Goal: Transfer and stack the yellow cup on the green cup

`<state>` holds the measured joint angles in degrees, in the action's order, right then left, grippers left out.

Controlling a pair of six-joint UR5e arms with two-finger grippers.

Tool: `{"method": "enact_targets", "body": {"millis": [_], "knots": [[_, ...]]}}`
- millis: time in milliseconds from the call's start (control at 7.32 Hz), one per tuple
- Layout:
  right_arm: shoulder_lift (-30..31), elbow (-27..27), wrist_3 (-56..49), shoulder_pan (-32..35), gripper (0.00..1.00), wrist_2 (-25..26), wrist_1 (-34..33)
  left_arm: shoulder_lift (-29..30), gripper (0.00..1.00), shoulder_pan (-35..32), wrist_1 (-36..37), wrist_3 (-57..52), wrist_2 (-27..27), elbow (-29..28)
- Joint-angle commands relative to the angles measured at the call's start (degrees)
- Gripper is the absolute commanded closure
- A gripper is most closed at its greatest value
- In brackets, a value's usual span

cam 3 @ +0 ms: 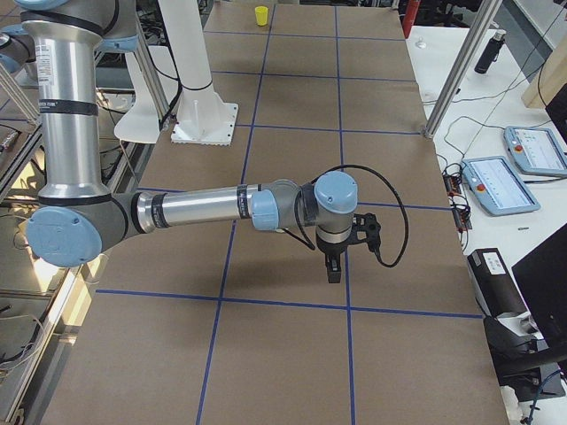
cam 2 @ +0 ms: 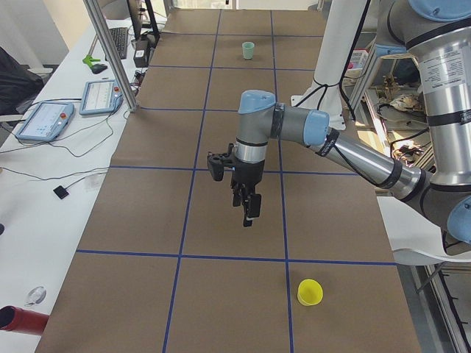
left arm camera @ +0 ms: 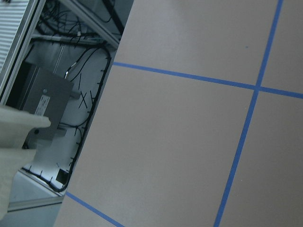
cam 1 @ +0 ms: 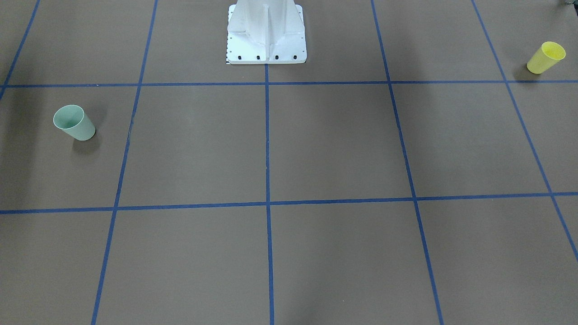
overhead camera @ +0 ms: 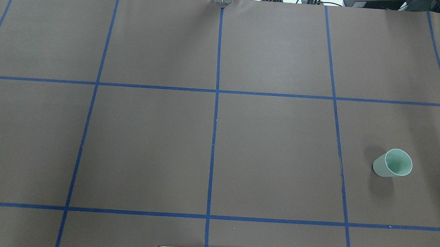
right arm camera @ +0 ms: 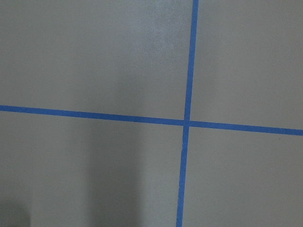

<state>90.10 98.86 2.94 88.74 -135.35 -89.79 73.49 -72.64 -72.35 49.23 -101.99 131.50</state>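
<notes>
The yellow cup stands upright near the table's end on my left side; it also shows in the exterior left view and far off in the exterior right view. It is outside the overhead view. The green cup stands upright on my right side, also seen in the front-facing view. My left gripper hangs above the table, apart from the yellow cup. My right gripper hangs above the table, apart from the green cup. Both are open.
The brown table cover carries a grid of blue tape lines. The white robot base stands at the table's near edge. Tablets and cables lie on the white bench beyond the far edge.
</notes>
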Motion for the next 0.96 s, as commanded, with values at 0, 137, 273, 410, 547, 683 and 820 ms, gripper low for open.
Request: {"method": "enact_targets", "body": {"millis": [0,137,273,410,547,683,820], "knots": [[0.69,-0.15,0.04,-0.06,0.00,-0.35,0.06,-3.68,0.00,15.98,0.11,27.39,6.69,-0.02],[0.70,-0.33,0.04,-0.06,0.00,-0.35,0.06,-5.45,0.00,24.39,1.06,39.15,9.50,-0.37],[0.70,-0.86,-0.04,-0.06,0.00,-0.44,-0.03,-5.64,0.00,32.48,4.90,51.89,10.22,-1.07],[0.78,-0.95,0.04,-0.14,0.00,-1.22,-0.03,-5.64,0.00,39.44,8.07,63.33,10.14,-2.73],[0.78,-0.95,0.04,-0.15,0.00,-1.93,-0.03,-5.20,0.00,45.08,8.97,73.10,10.14,-7.18],[0.87,-0.77,0.04,-0.15,0.00,-2.63,-0.03,-5.03,0.00,47.57,8.98,79.98,10.06,-11.49],[1.04,-0.77,-0.04,-0.15,0.00,-4.38,-0.12,-5.11,0.00,49.33,8.98,86.41,9.88,-14.84]]}}
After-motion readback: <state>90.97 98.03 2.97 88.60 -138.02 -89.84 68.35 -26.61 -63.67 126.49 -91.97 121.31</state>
